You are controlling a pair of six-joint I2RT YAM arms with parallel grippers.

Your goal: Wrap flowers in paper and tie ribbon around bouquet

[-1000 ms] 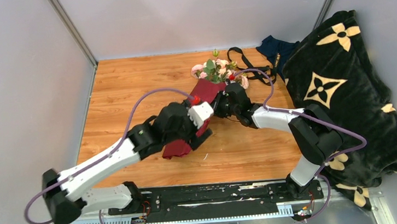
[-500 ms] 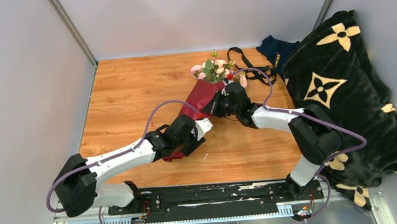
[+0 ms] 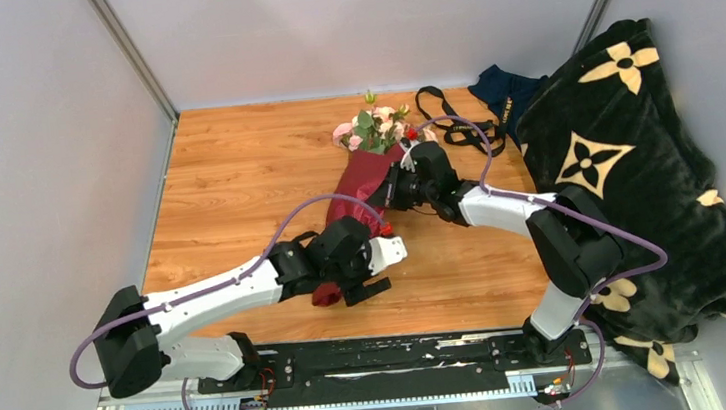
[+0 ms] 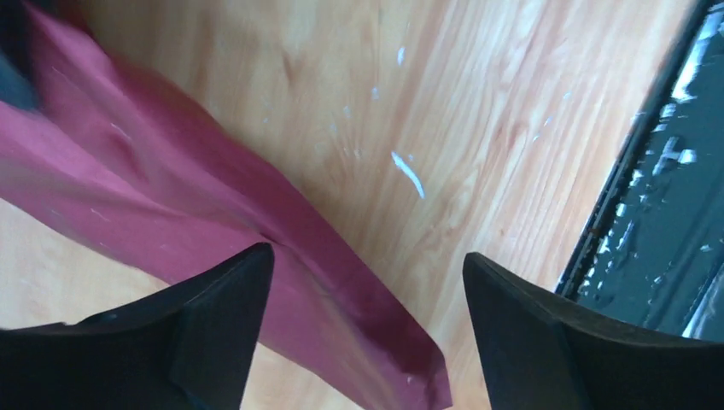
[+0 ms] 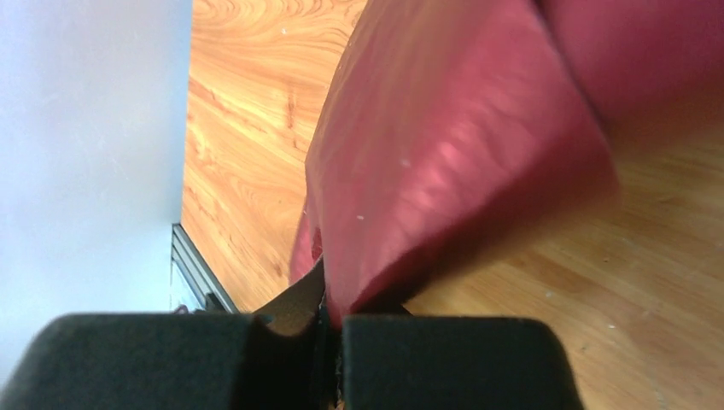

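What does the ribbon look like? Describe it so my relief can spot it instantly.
Start at the big black blanket with cream flower motifs on the right, then find the navy cloth at its far-left corner. The ribbon lies looped on the wooden table between that cloth and the flowers: thin, black, strap-like, unlike the rounder purple cable nearby.

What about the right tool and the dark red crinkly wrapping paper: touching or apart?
Touching. The right wrist view shows the right tool shut, with an edge of the dark red crinkly wrapping paper pinched in it.
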